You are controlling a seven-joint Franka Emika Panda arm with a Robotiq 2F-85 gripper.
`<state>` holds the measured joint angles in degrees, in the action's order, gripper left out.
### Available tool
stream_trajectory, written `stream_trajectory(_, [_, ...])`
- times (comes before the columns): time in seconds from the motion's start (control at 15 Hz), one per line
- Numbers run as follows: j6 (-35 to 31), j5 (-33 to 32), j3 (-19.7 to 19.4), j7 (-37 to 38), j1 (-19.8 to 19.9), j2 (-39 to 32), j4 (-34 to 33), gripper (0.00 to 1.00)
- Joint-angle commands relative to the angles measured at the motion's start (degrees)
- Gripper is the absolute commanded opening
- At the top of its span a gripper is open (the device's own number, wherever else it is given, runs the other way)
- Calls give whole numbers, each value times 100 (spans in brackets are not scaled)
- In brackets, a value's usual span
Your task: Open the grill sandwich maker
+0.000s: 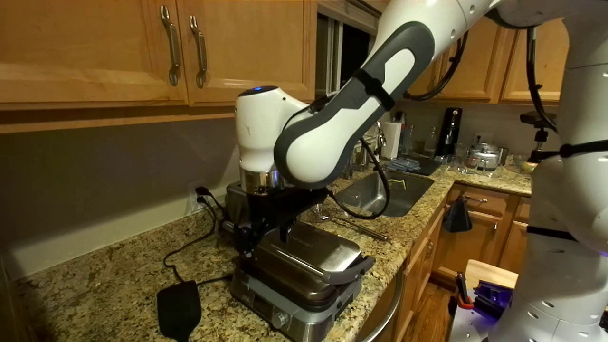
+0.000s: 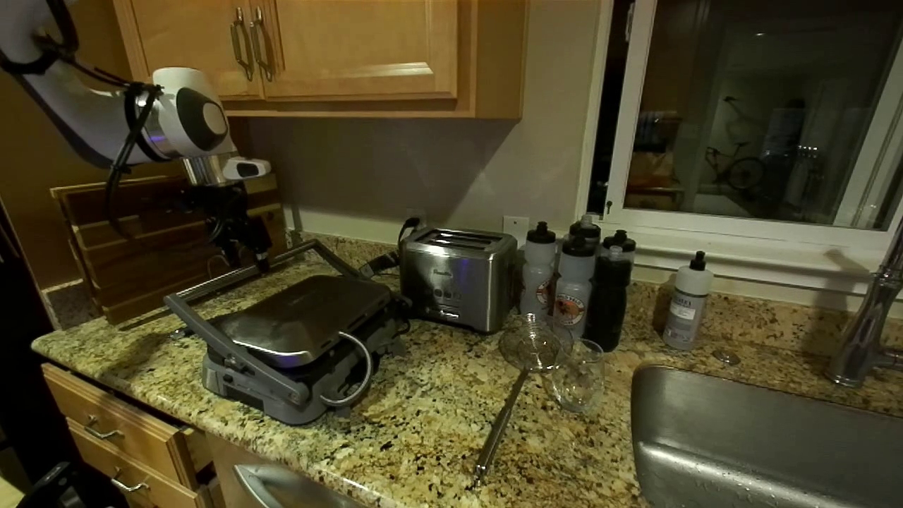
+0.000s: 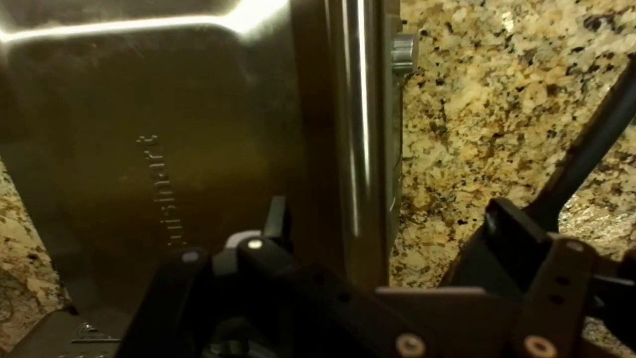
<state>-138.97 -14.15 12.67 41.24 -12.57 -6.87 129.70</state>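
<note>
Countertop (image 2: 409, 430): sandwich maker (image 2: 310, 314) beneath gripper (image 3: 396, 218)

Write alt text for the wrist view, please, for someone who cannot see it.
An open black gripper hangs over a closed brushed-steel grill sandwich maker, its fingertips appearing on either side of the shiny steel bar handle. At right, a black spatula lies on the speckled tan stone counter.

The surface (image 2: 423, 402) is speckled tan, brown and black. Silver and grey cover the grill sandwich maker (image 2: 303, 317); the fingers (image 3: 514, 243) are black. Near the back edge, the toaster (image 2: 455, 282) is silver.
</note>
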Motion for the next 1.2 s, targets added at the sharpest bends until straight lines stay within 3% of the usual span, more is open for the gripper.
stream_trajectory(0.0, [-583,-512,-224,462,-142,-75,381,100])
stream_trajectory(0.13, [-762,-589,-296,513,-145,-231,433,100])
stream_trajectory(0.2, [-867,-591,-333,501,-154,-290,456,75])
stream_trajectory(0.33, [-1070,-587,-412,465,-183,-382,474,67])
stream_trajectory(0.93, [-1282,-665,-594,484,-356,-366,456,7])
stream_trajectory(1.13, [-1219,-640,-583,418,-363,-337,443,0])
